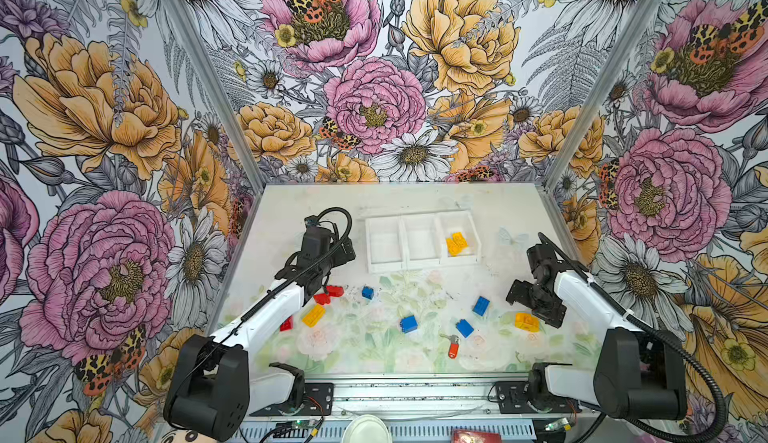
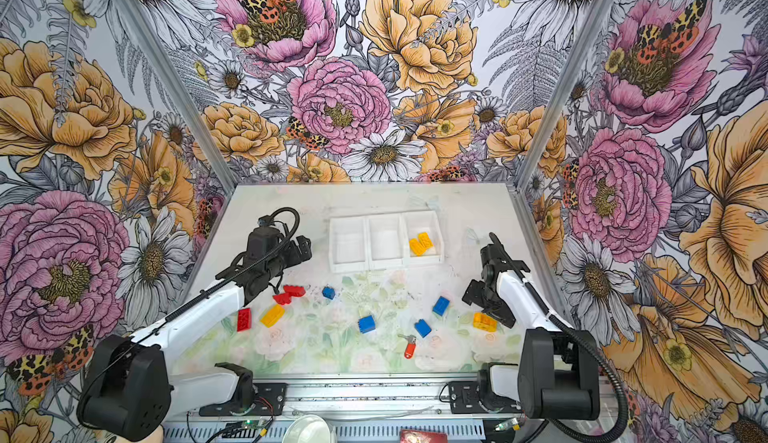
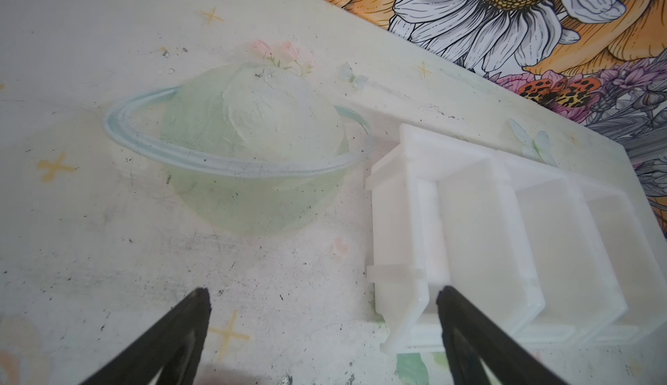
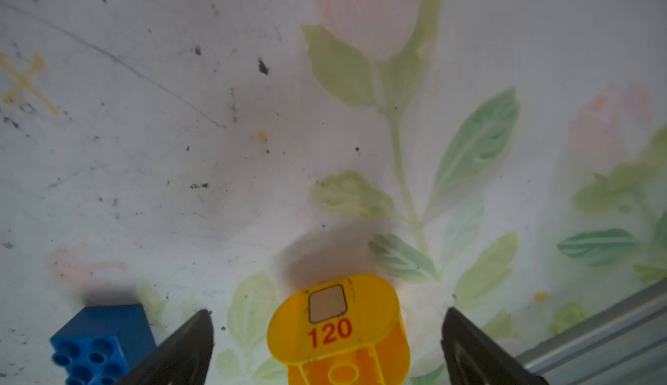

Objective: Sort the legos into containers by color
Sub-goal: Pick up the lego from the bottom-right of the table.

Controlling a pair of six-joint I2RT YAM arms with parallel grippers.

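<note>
I see my right gripper released, jaws wide apart, a yellow lego lying untouched between them on the table at near right, and my left gripper equally released and empty beside the left end of the containers, whose right bin holds more yellow legos.

I'm driving a lab robot cell, not a home. Beyond the left gripper and right gripper, floral-print panels on aluminium posts box in the tabletop. Behind both: arm bases on a slotted rail, and a bare circuit board.
</note>
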